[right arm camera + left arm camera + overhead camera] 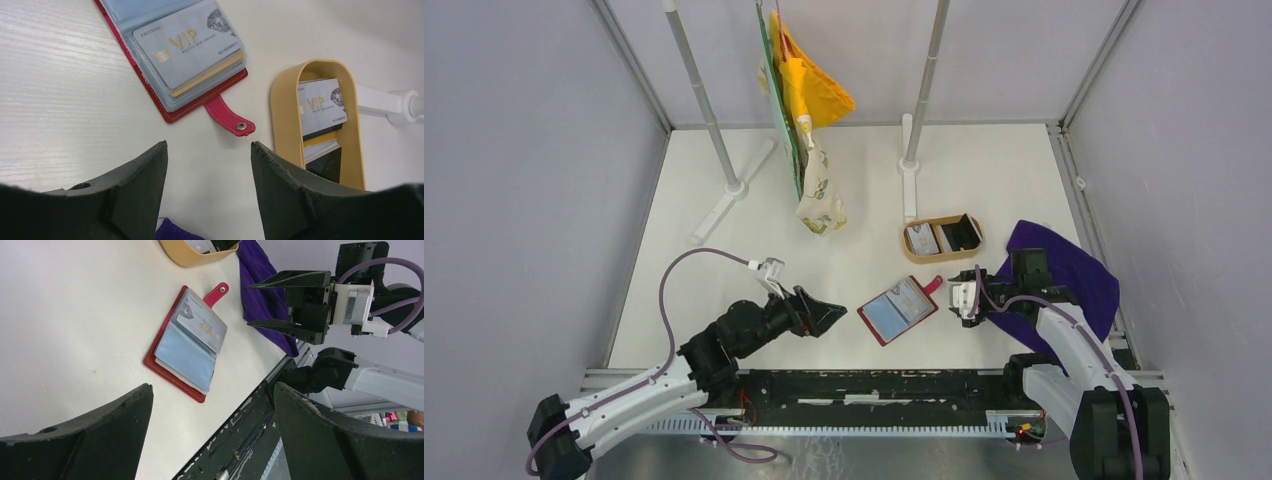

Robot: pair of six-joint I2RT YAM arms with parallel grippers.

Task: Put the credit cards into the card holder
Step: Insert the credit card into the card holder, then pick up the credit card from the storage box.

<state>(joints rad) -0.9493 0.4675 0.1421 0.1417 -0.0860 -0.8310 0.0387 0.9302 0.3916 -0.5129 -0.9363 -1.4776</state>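
The dark-red card holder [899,310] lies open on the table, its snap tab [230,118] pointing towards the tray. A pale VIP credit card [186,44] sits in its right clear sleeve; it also shows in the left wrist view [202,325]. More credit cards stand in the oval tray [911,255]: a pale one [320,104] and a black one [326,164]. My left gripper [836,316] is open and empty, just left of the holder [170,375]. My right gripper [954,296] is open and empty, just right of the tab, and shows in the left wrist view [270,300].
A purple cloth [1069,270] lies under my right arm at the table's right side. Two stands with poles [724,170] [910,160] and hanging yellow cloths [809,95] are at the back. The black front rail [874,385] runs along the near edge.
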